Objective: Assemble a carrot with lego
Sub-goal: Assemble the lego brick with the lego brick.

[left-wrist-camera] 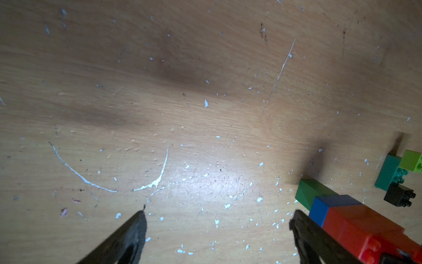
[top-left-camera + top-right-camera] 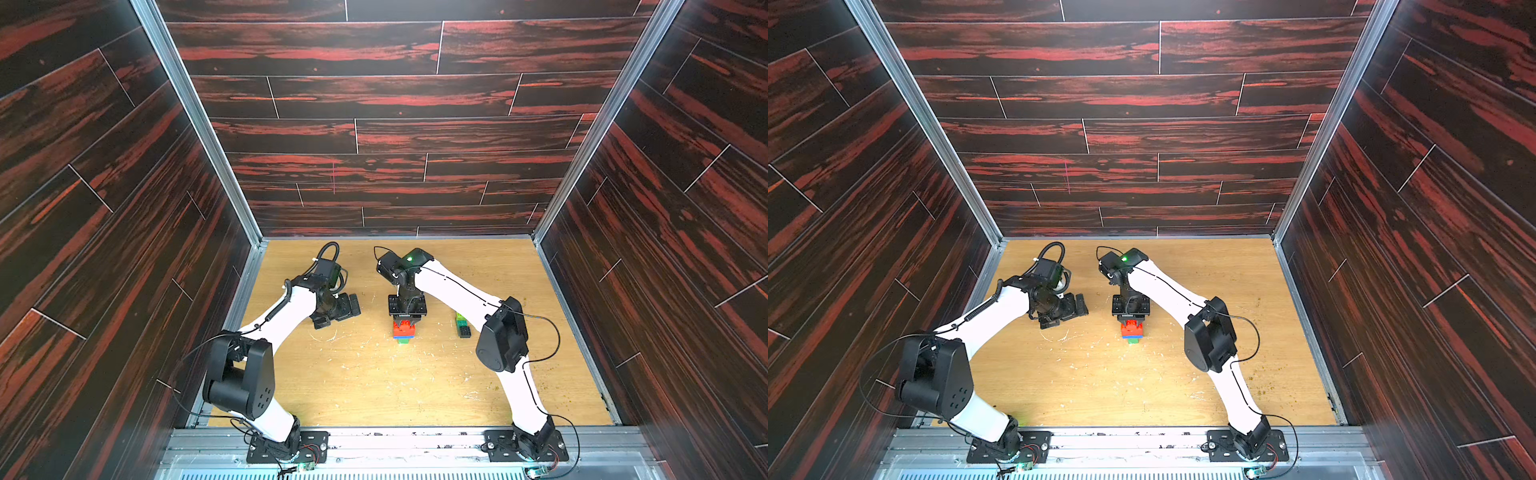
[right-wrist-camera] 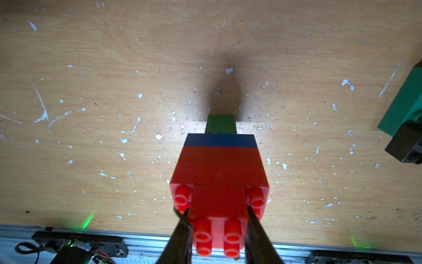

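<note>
Right jaws clamped nearly shut on top red brick (image 3: 218,198) of half-built carrot (image 3: 219,164), green tip down at the surface (image 2: 365,374). Left jaws wide open, empty, hovering nearby. Body looks done. Next probably needs the teal-lime-black bricks (image 2: 461,322) joined onto the red end.

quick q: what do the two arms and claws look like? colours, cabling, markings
The left arm and right arm have white links, bulky black joint housings and black base plates. The left claw and right claw are black, with dark tapering fingers. The left arm carries a coiled black cable, the right a thin black cable and a green light. No lettering is legible.
</note>
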You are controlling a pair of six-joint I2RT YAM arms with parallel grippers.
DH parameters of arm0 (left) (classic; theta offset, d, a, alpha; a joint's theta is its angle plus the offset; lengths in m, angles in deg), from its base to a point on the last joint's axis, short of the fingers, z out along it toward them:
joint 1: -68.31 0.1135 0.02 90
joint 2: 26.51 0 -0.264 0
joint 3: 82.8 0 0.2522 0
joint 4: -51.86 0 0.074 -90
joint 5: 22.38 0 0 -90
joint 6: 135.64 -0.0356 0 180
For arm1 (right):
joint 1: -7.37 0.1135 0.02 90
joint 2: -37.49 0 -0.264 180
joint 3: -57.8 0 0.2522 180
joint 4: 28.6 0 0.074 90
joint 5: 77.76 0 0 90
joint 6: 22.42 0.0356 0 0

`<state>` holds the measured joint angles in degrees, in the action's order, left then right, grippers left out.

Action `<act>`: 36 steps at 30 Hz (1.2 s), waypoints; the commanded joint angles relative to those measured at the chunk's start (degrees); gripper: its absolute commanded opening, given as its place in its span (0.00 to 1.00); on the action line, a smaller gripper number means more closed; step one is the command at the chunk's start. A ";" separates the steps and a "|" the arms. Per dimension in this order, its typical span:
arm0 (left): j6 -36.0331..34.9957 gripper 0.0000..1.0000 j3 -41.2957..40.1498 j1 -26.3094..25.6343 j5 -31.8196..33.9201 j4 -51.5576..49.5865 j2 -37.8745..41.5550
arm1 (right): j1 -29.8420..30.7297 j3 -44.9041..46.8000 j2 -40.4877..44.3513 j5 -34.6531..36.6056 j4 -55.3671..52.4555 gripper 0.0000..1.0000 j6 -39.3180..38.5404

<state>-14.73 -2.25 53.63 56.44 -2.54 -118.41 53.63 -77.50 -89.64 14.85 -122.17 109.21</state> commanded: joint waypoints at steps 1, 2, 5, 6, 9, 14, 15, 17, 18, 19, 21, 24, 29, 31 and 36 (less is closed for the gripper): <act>0.11 1.00 1.50 0.30 0.03 -0.95 0.90 | 0.15 1.65 0.39 1.93 0.00 0.32 0.47; 0.11 1.00 1.51 0.27 -0.07 -0.93 0.92 | 0.15 1.68 0.61 1.86 -0.09 0.32 0.48; 0.20 1.00 1.52 0.29 -0.02 -0.93 1.02 | 0.34 1.67 1.01 1.82 -0.18 0.34 0.47; 0.13 1.00 1.59 0.33 0.01 -0.99 1.11 | 0.32 1.73 1.19 1.82 -0.26 0.34 0.47; 0.11 1.00 1.35 0.29 0.03 -1.05 1.33 | 0.58 1.68 1.36 1.96 -0.36 0.35 0.52; 0.19 1.00 0.92 0.27 0.02 -0.89 1.82 | 0.89 1.65 1.79 2.36 -0.71 0.37 0.69; 0.20 1.00 0.98 0.34 -0.06 -0.86 1.81 | 0.85 1.65 1.98 2.44 -0.70 0.37 0.73; 0.20 1.00 0.76 0.33 -0.07 -0.84 1.94 | 0.85 1.66 2.11 2.49 -0.81 0.37 0.74; 0.20 1.00 0.77 0.28 -0.06 -0.84 2.03 | 0.85 1.70 2.15 2.49 -0.83 0.38 0.69; 0.20 1.00 0.72 0.33 -0.07 -0.86 2.13 | 0.89 1.70 2.27 2.44 -0.92 0.38 0.73; 0.20 1.00 0.69 0.32 -0.07 -0.88 2.18 | 0.85 1.65 2.42 2.12 -0.80 0.39 0.69; 0.20 1.00 0.63 0.30 -0.07 -0.89 2.30 | 0.87 1.65 2.70 1.96 -0.74 0.40 0.74; 0.20 1.00 0.61 0.33 -0.07 -0.89 2.42 | 0.98 1.56 3.25 1.74 -0.79 0.42 0.62; 0.29 1.00 0.62 0.33 -0.06 -0.93 2.46 | 0.94 1.56 3.55 1.78 -0.79 0.43 0.56; 0.37 1.00 0.53 0.32 -0.07 -0.90 2.59 | 1.09 1.48 4.24 1.63 -0.70 0.46 0.39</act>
<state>-14.57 -2.10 53.63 56.44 -2.54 -118.28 54.29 -76.71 -88.96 16.12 -121.84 109.47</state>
